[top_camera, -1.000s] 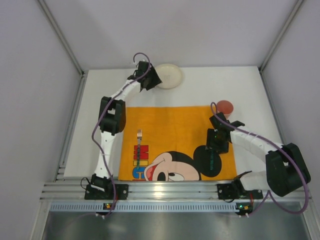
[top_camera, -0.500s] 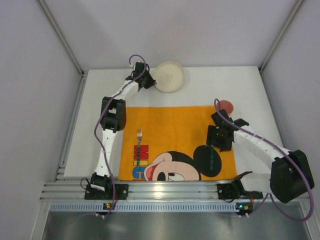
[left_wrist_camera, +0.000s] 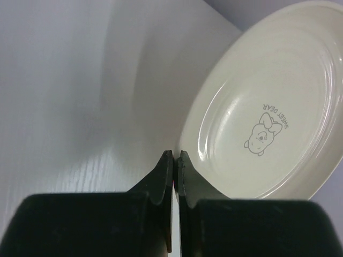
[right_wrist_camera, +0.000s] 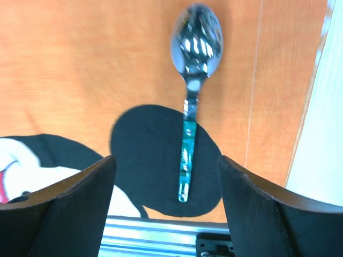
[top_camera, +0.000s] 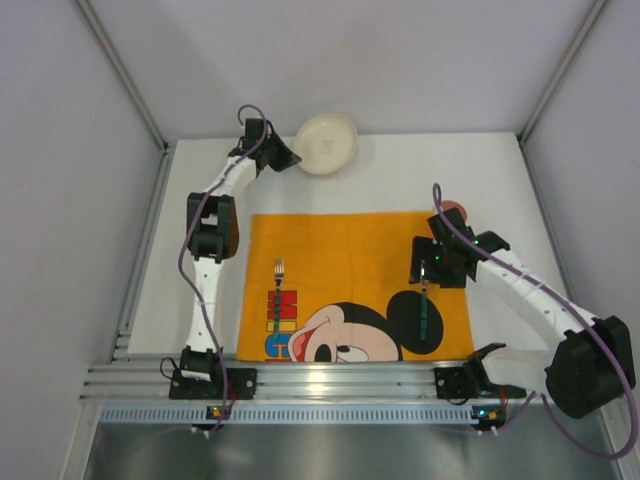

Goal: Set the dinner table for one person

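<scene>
Table (top_camera: pixel 165 280), white and flat, stretches under both arms and well past the orange placemat (top_camera: pixel 330 245) laid on its near middle.

At the far left, the left jaws are pressed together on the near rim of a cream plate (top_camera: pixel 325 143). In the wrist view the two black fingers (left_wrist_camera: pixel 161 176) meet with only a hairline between them, just where the rim reaches them. The plate extends to the right of these jaws and beyond them, tilted, near the table's far edge. A small bear drawing and the words SWEET DEAR mark its middle.

Nearer the bases than the left jaws, well apart from them, a fork (top_camera: pixel 279 272) lies on the left part of the placemat, tines pointing away from the bases.

Further right, the right jaws stand wide apart above the placemat's right part, holding nothing. A spoon (right_wrist_camera: pixel 187 139) with a teal handle lies flat on the cloth below and between them, touching neither finger (right_wrist_camera: pixel 59 214). Its bowl points away from the bases. Its handle crosses the black ear of the printed Mickey face (top_camera: pixel 345 340).

Just beyond the right jaws, a red round thing (top_camera: pixel 452 208) sits on the table, mostly hidden by the arm.
</scene>
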Motion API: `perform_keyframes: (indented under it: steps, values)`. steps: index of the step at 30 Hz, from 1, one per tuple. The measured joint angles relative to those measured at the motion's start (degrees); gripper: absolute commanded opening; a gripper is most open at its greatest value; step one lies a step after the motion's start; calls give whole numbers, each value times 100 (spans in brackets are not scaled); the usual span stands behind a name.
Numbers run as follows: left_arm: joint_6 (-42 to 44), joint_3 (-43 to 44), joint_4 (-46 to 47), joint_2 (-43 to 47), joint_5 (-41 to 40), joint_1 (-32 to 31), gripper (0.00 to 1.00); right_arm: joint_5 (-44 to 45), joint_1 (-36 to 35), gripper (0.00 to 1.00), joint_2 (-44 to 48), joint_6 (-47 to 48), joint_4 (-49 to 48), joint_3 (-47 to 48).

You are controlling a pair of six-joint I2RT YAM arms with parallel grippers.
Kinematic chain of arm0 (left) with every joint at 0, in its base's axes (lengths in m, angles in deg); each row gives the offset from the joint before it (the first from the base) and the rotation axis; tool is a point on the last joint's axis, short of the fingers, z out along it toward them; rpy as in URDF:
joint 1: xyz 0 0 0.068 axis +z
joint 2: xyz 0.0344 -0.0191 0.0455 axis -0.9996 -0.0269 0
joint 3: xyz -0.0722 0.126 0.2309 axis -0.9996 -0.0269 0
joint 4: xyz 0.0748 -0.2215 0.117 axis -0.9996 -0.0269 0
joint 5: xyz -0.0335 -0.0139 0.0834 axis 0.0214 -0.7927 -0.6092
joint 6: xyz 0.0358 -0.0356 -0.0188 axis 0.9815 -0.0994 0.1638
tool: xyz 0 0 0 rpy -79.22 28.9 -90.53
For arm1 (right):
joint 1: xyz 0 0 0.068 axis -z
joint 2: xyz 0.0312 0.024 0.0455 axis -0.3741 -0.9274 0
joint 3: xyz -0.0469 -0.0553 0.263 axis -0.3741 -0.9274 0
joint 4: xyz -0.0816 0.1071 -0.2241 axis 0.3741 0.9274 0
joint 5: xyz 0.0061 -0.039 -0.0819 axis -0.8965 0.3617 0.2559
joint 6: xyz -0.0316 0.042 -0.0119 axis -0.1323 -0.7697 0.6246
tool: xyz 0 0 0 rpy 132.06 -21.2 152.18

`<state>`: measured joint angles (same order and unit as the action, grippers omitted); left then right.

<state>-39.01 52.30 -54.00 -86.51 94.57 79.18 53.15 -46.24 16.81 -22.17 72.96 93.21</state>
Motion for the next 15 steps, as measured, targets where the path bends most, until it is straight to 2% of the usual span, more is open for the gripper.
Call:
perform_keyframes:
  steps: [3, 5, 9, 15]
  values:
    - [109, -81, -98, 264, 321, 46, 0, -52, 0, 78, 94, 168, -26, 326]
    - [323, -479, -168, 697, 522, -15, 0, -92, 0, 79, 144, 280, -59, 557]
    - [1025, -2020, -417, 2168, 695, -374, 0, -162, 0, 81, 186, 518, -140, 1130]
    - [1993, -3639, -765, 3886, 822, -1285, 0, -208, 61, 82, 125, 822, -282, 2133]
